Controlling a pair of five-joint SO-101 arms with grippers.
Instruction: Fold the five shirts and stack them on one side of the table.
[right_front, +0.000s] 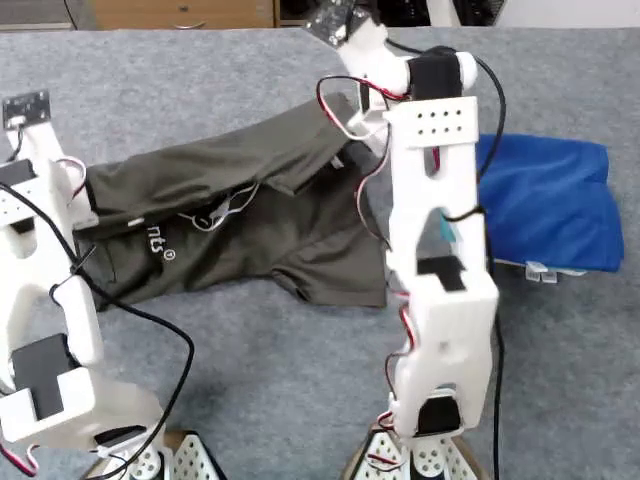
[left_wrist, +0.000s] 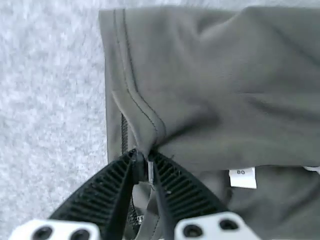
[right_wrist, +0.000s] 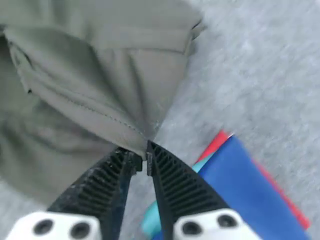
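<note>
Olive shirt (right_front: 250, 220) half-folded mid tabletop (right_front: 250, 380), pinched at two edges; blue shirt (right_front: 550, 200) folded off to the side.

Olive shirt is dark, wrinkled, lying crosswise with its upper layer turned over the lower one, small white print near one end and a white label (left_wrist: 243, 177) inside. Left pincer (left_wrist: 143, 157) is clamped on its stitched hem corner, right pincer (right_wrist: 142, 152) clamped on a bunched seam at the other end. Blue shirt lies flat, just beside the olive one, with a red edge (right_wrist: 216, 142) and a teal edge (right_wrist: 150, 220) showing under it.
</note>
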